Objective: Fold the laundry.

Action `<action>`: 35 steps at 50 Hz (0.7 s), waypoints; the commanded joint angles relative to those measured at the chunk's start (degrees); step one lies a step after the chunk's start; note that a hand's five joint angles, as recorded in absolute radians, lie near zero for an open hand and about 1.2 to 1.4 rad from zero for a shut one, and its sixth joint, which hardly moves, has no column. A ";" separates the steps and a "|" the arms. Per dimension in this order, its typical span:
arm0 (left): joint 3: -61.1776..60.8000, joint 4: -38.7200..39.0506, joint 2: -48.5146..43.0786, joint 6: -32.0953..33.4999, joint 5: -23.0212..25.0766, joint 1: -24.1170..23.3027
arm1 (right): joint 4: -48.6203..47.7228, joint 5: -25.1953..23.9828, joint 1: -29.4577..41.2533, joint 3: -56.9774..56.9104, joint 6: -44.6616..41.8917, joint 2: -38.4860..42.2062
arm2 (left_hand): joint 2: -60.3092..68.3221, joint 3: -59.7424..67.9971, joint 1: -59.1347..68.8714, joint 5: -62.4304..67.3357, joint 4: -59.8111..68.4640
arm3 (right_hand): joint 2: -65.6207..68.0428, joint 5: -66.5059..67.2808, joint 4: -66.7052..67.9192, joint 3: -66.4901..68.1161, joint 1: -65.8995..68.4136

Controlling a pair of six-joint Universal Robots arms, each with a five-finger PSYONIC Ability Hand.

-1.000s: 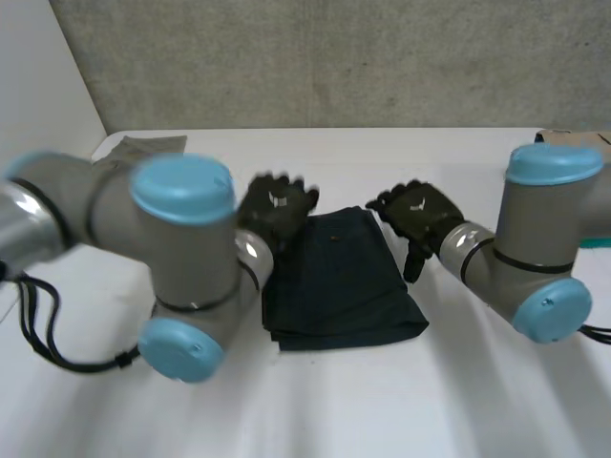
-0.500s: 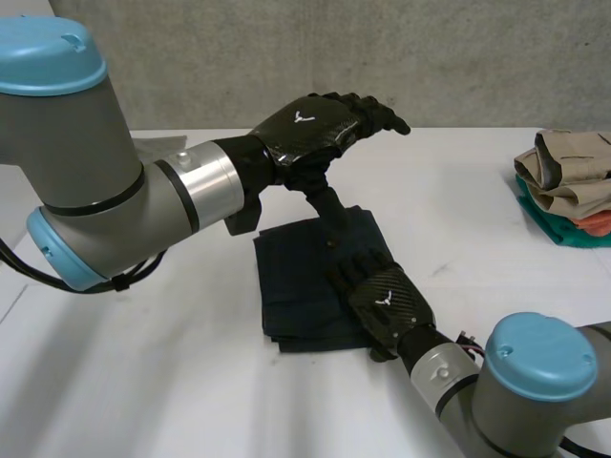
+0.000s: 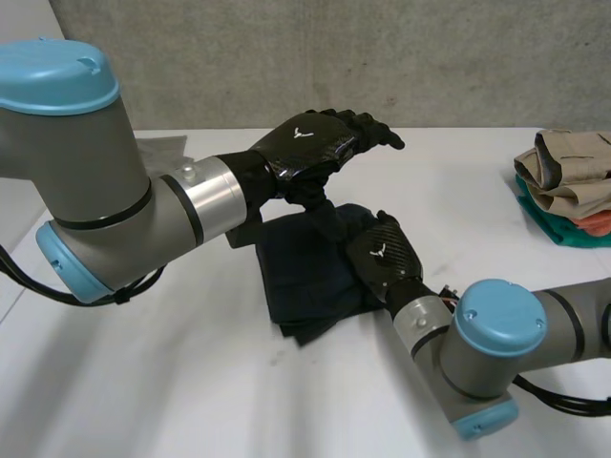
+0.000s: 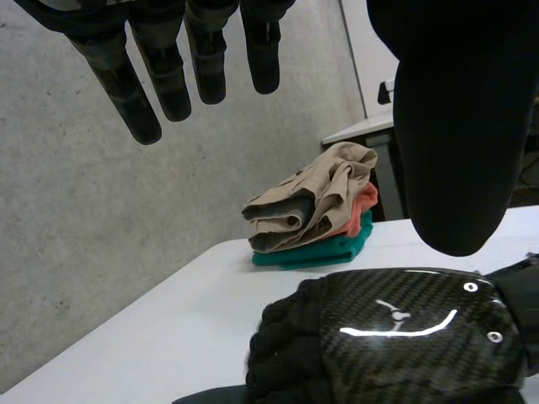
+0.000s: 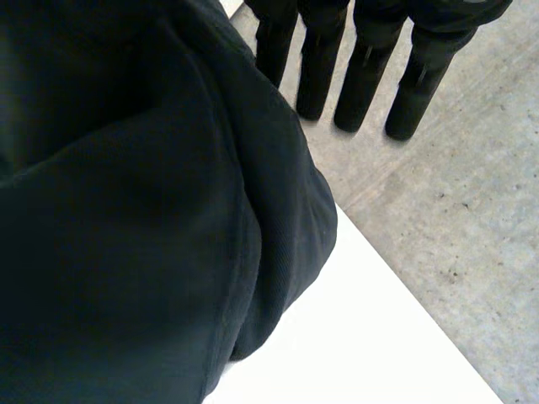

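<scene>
Two hands meet at the dark folded garment [image 3: 305, 272], centre frame on the white table [image 3: 143, 382]. The left hand [image 3: 320, 143] hovers above it, fingers straight and relaxed, holding nothing. The right hand [image 3: 385, 260] closes on the garment's right edge, cloth bunched against its palm. A stack of folded clothes [image 3: 563, 186] sits far right.

Dark cloth [image 3: 305, 277] partly hiding behind both hands, right hand [image 3: 384, 260] hiding its fingertips behind dark cloth, clothes stack [image 3: 563, 181] running off the edge, grey cloth [image 3: 160, 148] hiding behind left arm [image 3: 124, 215].

Grey arms [image 3: 115, 191]; light-blue caps [image 3: 52, 76]; black left hand [image 3: 310, 143], right hand [image 3: 385, 260].
</scene>
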 commanded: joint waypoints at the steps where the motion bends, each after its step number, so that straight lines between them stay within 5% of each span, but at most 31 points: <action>1: -0.70 1.18 0.21 -0.02 -0.31 0.09 | 1.98 -0.43 -0.06 -6.19 0.81 3.26 | 4.02 4.10 4.37 3.90 3.86 | 50.80 53.07 50.28 50.24 50.33; 9: -0.53 3.37 2.23 -0.37 -2.95 1.05 | 2.77 -0.43 -1.46 -11.37 7.31 -4.21 | 4.02 4.10 4.37 3.90 3.86 | 50.82 53.09 50.31 50.26 50.35; 25: -0.61 5.84 6.02 -0.81 -4.45 1.32 | 4.36 -2.45 -23.87 -29.04 15.31 -9.93 | 3.69 3.76 4.03 3.56 3.53 | 50.82 53.09 50.31 50.26 50.35; 35: -2.11 6.01 5.93 -0.72 -4.27 -1.93 | 2.52 -21.50 -47.59 -37.30 33.14 -0.36 | 3.69 3.76 4.03 3.56 3.53 | 50.82 53.09 50.31 50.26 50.35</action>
